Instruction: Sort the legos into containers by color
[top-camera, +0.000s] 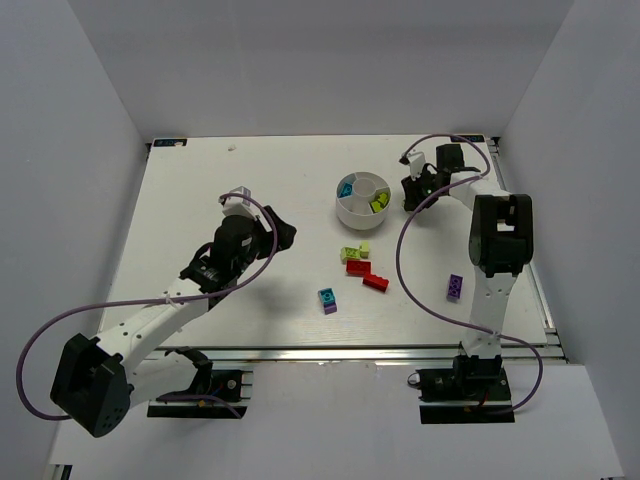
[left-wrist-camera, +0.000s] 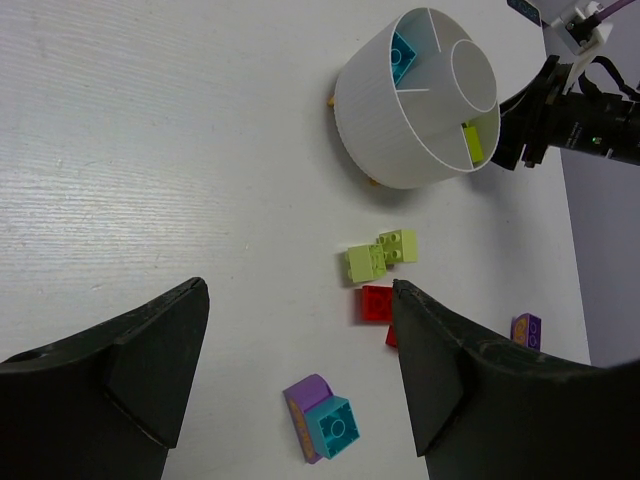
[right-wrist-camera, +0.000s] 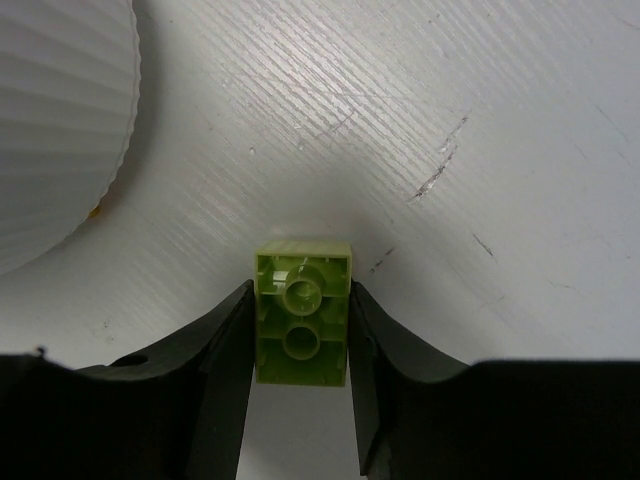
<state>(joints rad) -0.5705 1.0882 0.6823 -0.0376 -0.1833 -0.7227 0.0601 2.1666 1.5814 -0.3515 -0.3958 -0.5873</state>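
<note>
White tabletop (top-camera: 200, 180), and the right gripper (right-wrist-camera: 300, 330) sits just beside the dish (left-wrist-camera: 385, 120), jaws pinched tight on a lime brick (right-wrist-camera: 302, 290). Left gripper (left-wrist-camera: 298, 300) gapes wide, holding nothing, off to the dish's left, while loose legos (top-camera: 357, 266) lie scattered on the dish's near side, a cyan brick (left-wrist-camera: 402, 55) already inside.
</note>
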